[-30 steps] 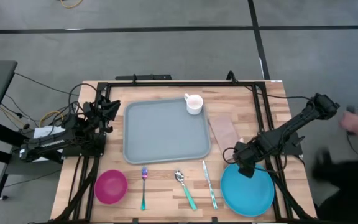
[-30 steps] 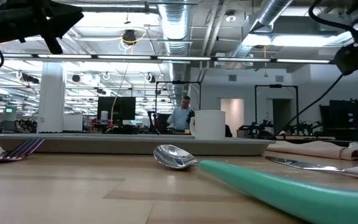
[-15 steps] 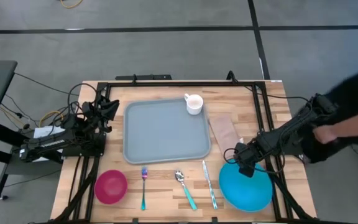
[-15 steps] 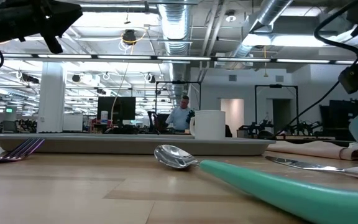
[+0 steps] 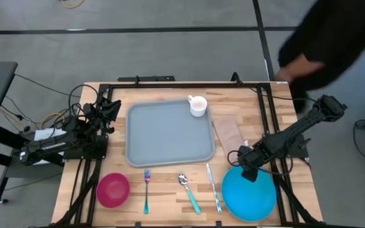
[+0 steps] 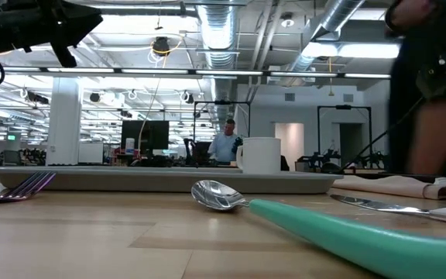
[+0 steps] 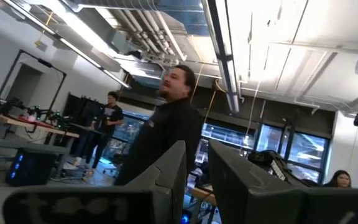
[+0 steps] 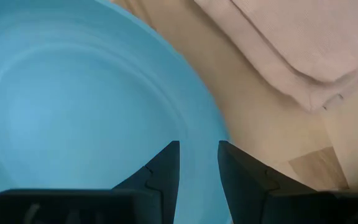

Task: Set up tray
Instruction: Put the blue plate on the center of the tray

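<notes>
Here, grey-blue tray (image 5: 168,135), low rim, rounded corners.

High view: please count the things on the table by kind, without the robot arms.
Tray: 1
Cup: 1
Napkin: 1
Plate: 1
Bowl: 1
Fork: 1
Spoon: 1
Knife: 1
Total: 8
</notes>
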`<state>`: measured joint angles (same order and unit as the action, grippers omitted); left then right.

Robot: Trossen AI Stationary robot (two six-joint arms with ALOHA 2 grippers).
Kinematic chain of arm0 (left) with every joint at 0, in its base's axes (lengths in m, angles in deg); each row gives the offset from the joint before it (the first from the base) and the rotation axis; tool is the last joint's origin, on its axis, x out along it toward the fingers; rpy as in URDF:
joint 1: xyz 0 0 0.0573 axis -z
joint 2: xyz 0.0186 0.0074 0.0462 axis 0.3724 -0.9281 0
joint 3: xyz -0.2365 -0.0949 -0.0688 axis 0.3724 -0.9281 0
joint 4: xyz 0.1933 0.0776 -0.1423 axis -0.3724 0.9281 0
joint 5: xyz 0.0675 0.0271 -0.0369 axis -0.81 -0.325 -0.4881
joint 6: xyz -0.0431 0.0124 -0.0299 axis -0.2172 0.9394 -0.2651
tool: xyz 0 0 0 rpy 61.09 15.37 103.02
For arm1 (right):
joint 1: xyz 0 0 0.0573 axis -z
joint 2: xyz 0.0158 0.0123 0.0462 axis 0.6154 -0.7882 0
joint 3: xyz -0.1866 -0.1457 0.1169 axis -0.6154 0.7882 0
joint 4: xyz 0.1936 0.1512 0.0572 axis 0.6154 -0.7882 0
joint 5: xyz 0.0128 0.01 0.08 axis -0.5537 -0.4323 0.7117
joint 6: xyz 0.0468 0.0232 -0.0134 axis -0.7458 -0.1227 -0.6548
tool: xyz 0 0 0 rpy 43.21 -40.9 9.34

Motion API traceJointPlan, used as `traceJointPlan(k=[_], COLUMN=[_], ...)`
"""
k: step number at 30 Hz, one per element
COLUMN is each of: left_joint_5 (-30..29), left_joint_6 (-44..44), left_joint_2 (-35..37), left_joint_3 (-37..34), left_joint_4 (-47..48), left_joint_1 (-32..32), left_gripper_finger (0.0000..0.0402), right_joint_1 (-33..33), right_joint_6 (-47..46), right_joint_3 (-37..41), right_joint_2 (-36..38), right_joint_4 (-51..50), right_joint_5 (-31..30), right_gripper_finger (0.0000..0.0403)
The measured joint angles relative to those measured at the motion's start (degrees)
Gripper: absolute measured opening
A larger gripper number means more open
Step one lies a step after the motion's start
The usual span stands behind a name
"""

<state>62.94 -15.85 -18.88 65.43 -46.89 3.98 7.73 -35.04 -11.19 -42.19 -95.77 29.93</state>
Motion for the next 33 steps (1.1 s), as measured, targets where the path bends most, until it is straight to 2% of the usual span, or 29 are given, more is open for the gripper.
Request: traceJointPlan(k=[8, 14, 21, 27, 33], left_joint_5=[-0.1, -0.1, -0.1, -0.1, -0.1], left_joint_6=[0.2, 0.2, 0.3, 0.2, 0.2], left_joint_2=[0.0, 0.0, 0.0, 0.0, 0.0], left_joint_3=[0.0, 0.0, 0.0, 0.0, 0.0], left_joint_4=[0.0, 0.1, 0.1, 0.1, 0.1], left_joint_1=[0.0, 0.0, 0.0, 0.0, 0.0], left_gripper_finger=[0.0057, 0.0057, 0.0057, 0.0057, 0.0057], right_joint_1=[-0.1, 0.0, 0.0, 0.2, 0.3], right_joint_6=[1.6, 2.9, 2.0, 1.6, 1.6], right_joint_3=[-0.5, -0.5, 2.0, 5.0, 6.7], right_joint_2=[0.0, 0.0, 0.0, -0.2, -0.2], right_joint_4=[-1.6, -6.6, -0.1, 1.0, 9.8], right_joint_5=[-0.7, -3.7, -1.3, -1.4, 0.2], right_gripper_finger=[0.0103, 0.0103, 0.0103, 0.0103, 0.0103])
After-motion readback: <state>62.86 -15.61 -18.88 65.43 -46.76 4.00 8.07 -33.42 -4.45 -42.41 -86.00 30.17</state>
